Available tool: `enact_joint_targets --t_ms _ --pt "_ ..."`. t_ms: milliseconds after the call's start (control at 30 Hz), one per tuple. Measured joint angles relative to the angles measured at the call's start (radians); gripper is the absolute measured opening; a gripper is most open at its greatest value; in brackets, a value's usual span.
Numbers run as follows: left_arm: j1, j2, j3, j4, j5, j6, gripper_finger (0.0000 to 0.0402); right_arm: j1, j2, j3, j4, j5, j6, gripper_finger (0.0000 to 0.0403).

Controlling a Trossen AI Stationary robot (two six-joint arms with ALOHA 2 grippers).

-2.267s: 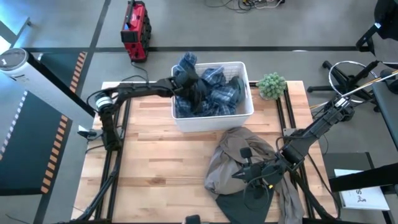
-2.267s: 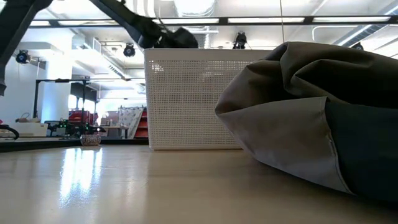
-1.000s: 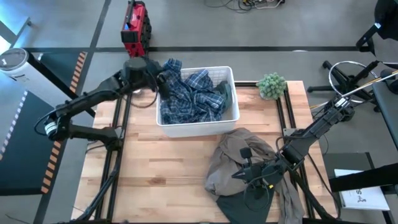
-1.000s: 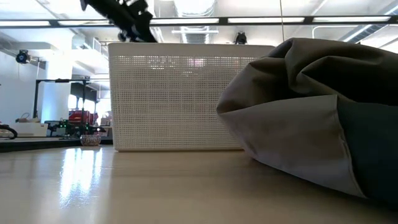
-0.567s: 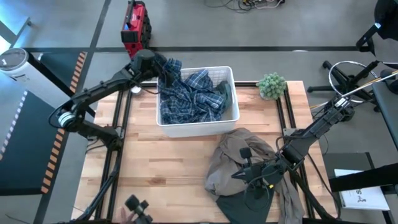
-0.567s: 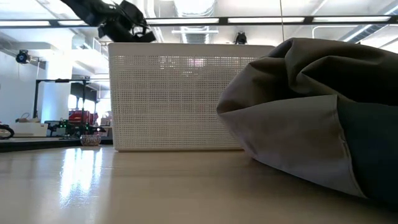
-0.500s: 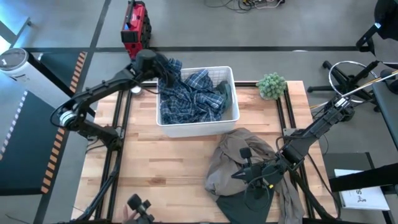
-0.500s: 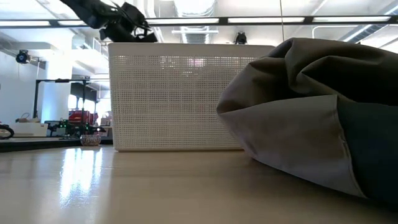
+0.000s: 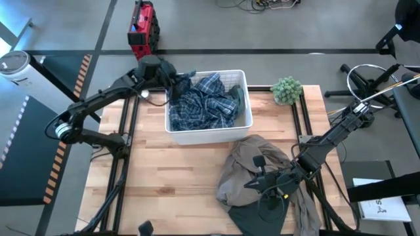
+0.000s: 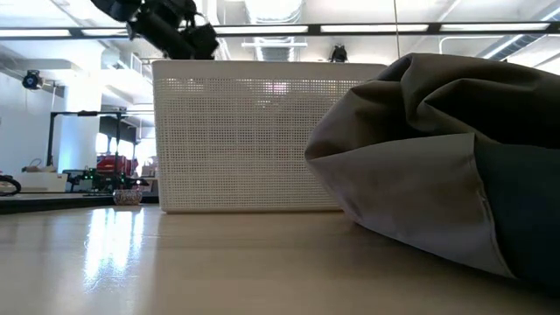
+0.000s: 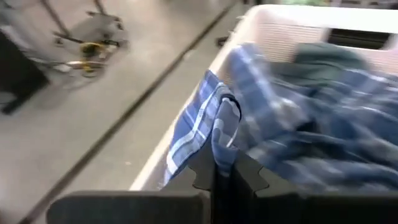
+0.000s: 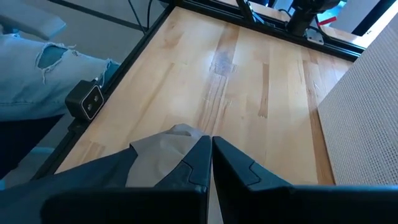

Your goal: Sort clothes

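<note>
While the right gripper (image 9: pixel 252 184) rests shut, the left gripper's (image 11: pixel 222 163) jaws pinch the plaid shirt (image 11: pixel 219 127).

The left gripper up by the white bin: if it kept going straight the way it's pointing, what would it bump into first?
Probably the blue-white plaid shirt. The left gripper, fingers shut, points right at a fold hanging over the rim of the white bin. It may already be pinching it; that isn't clear.

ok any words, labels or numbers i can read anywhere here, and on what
None can be read.
Paper sheet at the table's right edge: dark marks, too small to read.
Red box on the floor: no legible label.
White bin and plaid shirt: no text visible.
</note>
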Motion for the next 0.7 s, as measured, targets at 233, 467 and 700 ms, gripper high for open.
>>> enact_joint_targets --t_ms 233,467,700 --pt "-0.139 -0.027 -0.028 -0.073 0.035 -0.023 0.0001 0.0 0.0 0.0 0.001 0.0 -0.011 0.0" --pt "-0.246 0.082 -0.057 -0.009 0.031 -0.074 0.0 0.0 0.0 0.0 0.004 0.0 -0.011 0.0" --pt "-0.26 0.275 -0.051 0.087 0.025 -0.078 0.0 0.0 0.0 0.0 0.003 0.0 -0.011 0.0"
